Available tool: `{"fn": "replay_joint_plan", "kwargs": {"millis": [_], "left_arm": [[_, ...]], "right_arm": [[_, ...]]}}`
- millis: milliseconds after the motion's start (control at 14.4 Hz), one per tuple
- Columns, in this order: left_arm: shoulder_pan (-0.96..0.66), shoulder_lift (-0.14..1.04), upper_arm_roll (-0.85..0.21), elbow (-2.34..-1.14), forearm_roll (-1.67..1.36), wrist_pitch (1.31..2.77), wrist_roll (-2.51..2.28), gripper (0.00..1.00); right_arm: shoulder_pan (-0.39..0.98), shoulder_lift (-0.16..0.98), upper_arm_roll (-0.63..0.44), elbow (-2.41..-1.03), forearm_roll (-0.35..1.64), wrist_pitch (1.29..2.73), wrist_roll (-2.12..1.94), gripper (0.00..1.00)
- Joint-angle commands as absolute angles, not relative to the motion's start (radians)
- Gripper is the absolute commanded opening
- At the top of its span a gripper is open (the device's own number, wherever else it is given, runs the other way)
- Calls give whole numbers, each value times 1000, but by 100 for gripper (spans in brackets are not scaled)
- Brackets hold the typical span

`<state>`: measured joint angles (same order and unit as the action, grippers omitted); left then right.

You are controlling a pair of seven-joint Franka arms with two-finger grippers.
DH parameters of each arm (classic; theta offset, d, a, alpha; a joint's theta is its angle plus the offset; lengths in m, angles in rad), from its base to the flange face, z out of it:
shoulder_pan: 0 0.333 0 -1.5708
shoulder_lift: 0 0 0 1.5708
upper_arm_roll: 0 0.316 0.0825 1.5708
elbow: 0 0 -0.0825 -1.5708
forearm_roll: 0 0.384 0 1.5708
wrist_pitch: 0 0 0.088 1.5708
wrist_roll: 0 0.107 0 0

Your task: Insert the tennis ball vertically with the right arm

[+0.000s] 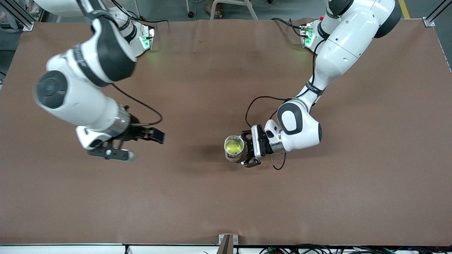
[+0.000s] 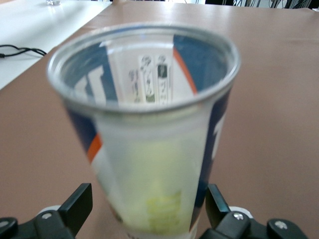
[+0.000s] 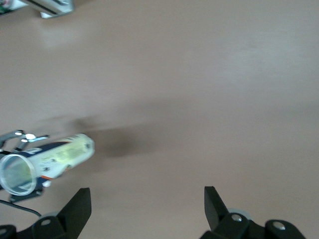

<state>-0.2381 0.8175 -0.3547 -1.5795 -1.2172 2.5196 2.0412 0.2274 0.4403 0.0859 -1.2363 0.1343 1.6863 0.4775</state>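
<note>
A clear tennis ball can (image 1: 234, 148) with a blue and orange label stands upright near the table's middle. A yellow-green tennis ball (image 1: 233, 146) lies inside it and shows through the can's wall in the left wrist view (image 2: 160, 201). My left gripper (image 1: 243, 150) is partway up the can, one finger on each side, open, with a small gap to the wall (image 2: 149, 201). My right gripper (image 1: 113, 153) is open and empty, up over bare table toward the right arm's end (image 3: 147, 201). The can also shows in the right wrist view (image 3: 50, 160).
The brown table (image 1: 226, 204) carries nothing else. Black cables loop from the left arm's wrist (image 1: 254, 106) beside the can. The arm bases with green lights (image 1: 144, 41) stand along the table's edge farthest from the front camera.
</note>
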Motion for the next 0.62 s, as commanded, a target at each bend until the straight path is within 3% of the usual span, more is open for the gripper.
{"fn": "replay_joint_plan", "kwargs": {"millis": [0,277,555], "left_arm": [[-235,805,-344,-1609,-1200,2511,2031,100],[-236,790,-307,-1634,-1152,2510,1999,100],[-187,767,-298,-1620,-817,2458,1696,100]], "right_arm": [[102,379,103,-1267,121,1641,442,100],[11,292,86,-1275,26,1601,332,100],[-38,206,-20,-1281,5,1533,102,100]]}}
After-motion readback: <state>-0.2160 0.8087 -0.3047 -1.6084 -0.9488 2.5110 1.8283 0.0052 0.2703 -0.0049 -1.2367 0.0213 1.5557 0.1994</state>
